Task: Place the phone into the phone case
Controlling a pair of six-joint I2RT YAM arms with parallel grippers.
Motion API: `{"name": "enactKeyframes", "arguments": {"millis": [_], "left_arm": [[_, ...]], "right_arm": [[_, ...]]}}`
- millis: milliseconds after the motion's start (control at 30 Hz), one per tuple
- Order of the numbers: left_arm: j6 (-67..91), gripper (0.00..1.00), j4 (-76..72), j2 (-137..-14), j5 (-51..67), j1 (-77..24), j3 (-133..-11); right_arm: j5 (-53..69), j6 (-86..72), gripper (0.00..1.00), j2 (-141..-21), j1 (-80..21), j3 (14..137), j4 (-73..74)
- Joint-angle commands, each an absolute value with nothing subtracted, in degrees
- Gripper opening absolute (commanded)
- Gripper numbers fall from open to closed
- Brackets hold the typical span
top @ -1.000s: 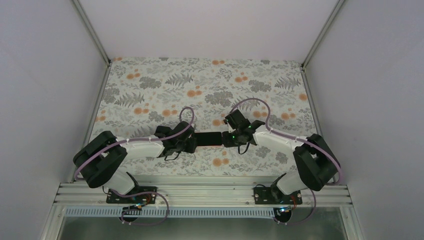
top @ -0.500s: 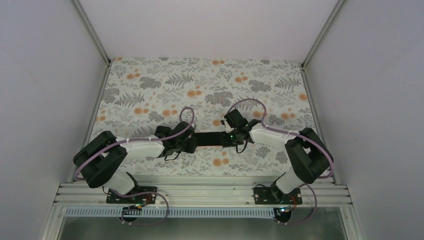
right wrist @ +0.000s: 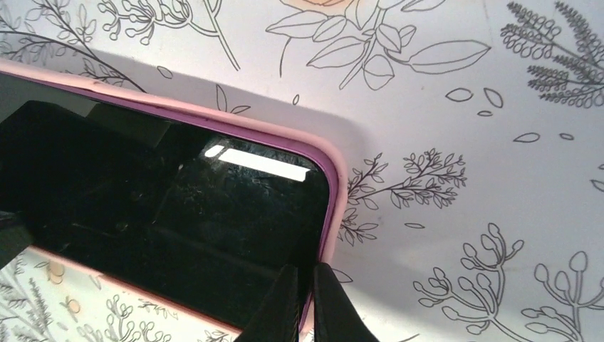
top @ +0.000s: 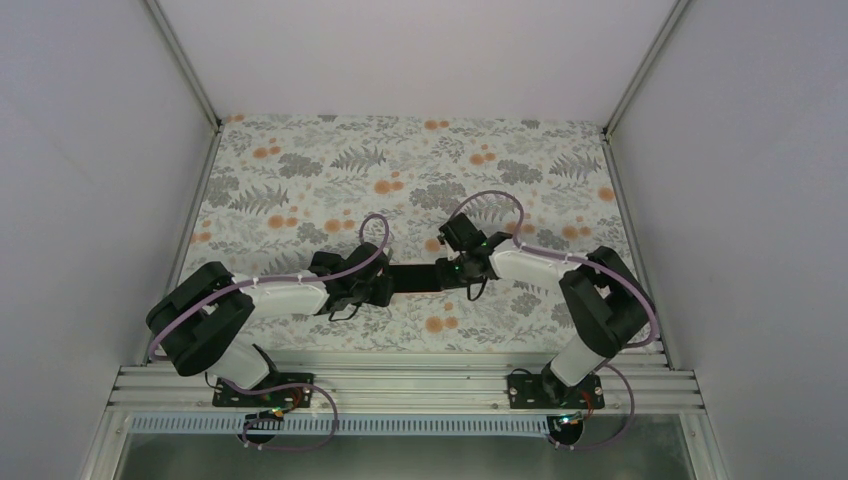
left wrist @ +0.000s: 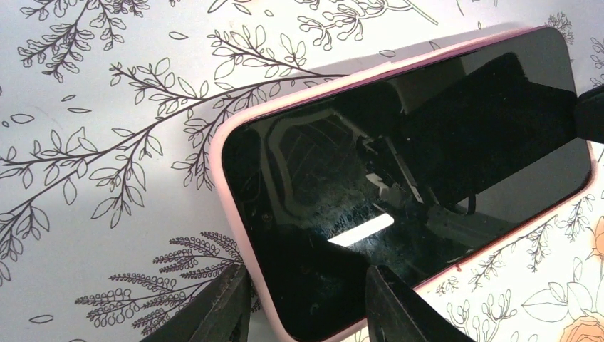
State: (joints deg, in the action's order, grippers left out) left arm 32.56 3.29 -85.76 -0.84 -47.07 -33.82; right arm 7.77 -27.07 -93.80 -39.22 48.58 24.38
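Phone (top: 412, 277) is seen at the centre of the top view, long axis left to right, spanned between left gripper (top: 384, 286) and right gripper (top: 447, 272). In the left wrist view it is seated in the pink phone case (left wrist: 225, 167), and fingers (left wrist: 222, 313) are spread at its lower-left end with nothing clamped. In the right wrist view the case rim is pinched at the lower centre by near-closed fingers (right wrist: 281, 310).

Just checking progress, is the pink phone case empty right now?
No, the phone sits inside the pink case, its dark glossy screen framed by the pink rim in the left wrist view.
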Motion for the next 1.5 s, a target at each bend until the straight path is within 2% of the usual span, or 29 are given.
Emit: {"name": "enactKeyframes", "arguments": {"millis": [0,133,233,433,600,867,967,1200,1467], "left_arm": [[32.6,0.42,7.2,-87.1,0.7,-47.6,-31.9],[33.3,0.42,7.8,-86.3,-0.5,-47.6,-31.7],[34.0,0.44,8.4,-84.4,-1.6,-47.6,-31.4],[35.2,0.5,11.0,-79.2,-2.8,-47.6,-31.4],[36.3,0.57,12.0,-74.5,-1.3,-47.7,-31.0],[40.0,0.69,7.1,-68.8,5.9,-49.0,-27.5],[42.1,0.74,1.8,-68.9,9.7,-49.0,-25.1],[44.2,0.78,-5.7,-73.9,13.5,-49.1,-23.0],[44.5,0.79,-11.8,-80.8,15.9,-48.0,-23.4]], "right_arm": [[0.4,-27.0,0.05,-104.3,-43.2,45.3,29.3],[-1.6,-27.4,0.06,-105.2,-44.6,46.3,30.5],[0.1,-26.2,0.08,-101.1,-44.6,47.0,30.0],[3.7,-21.3,0.23,-91.2,-42.9,51.8,30.3],[8.2,-16.2,0.38,-88.3,-40.1,55.8,29.5],[14.6,-10.8,0.57,-94.3,-37.4,59.5,25.3],[16.8,-9.7,0.6,-98.2,-36.8,60.9,24.6],[20.1,-8.0,0.69,-101.8,-36.5,60.9,22.6],[23.6,-8.0,0.72,-102.0,-36.4,56.6,21.0]]}}
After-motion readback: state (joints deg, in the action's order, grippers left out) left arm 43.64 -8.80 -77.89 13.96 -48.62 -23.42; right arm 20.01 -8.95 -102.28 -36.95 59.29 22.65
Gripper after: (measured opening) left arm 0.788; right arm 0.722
